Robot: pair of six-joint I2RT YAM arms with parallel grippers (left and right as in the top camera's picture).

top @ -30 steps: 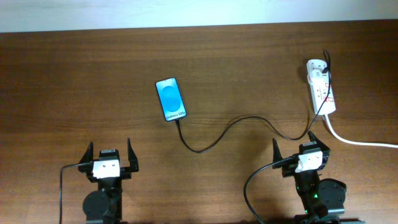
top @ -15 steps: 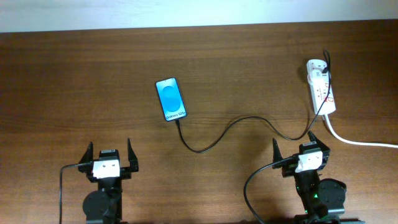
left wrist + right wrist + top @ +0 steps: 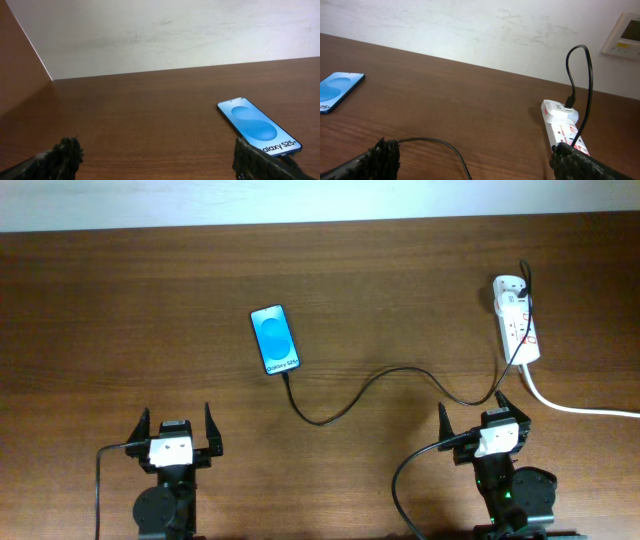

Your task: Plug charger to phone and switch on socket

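Observation:
The phone (image 3: pixel 275 339) lies flat in the middle of the table with its blue screen lit. It also shows in the left wrist view (image 3: pixel 259 126) and the right wrist view (image 3: pixel 338 90). The black charger cable (image 3: pixel 380 379) runs from the phone's near end across the table to the white socket strip (image 3: pixel 517 319) at the right. Its plug sits in the strip's far end (image 3: pixel 568 104). My left gripper (image 3: pixel 176 432) is open and empty near the table's front edge. My right gripper (image 3: pixel 484 419) is open and empty, just in front of the strip.
The strip's thick white cord (image 3: pixel 580 407) runs off to the right edge. A pale wall (image 3: pixel 165 35) stands behind the table. A white wall panel (image 3: pixel 624 37) shows at the far right.

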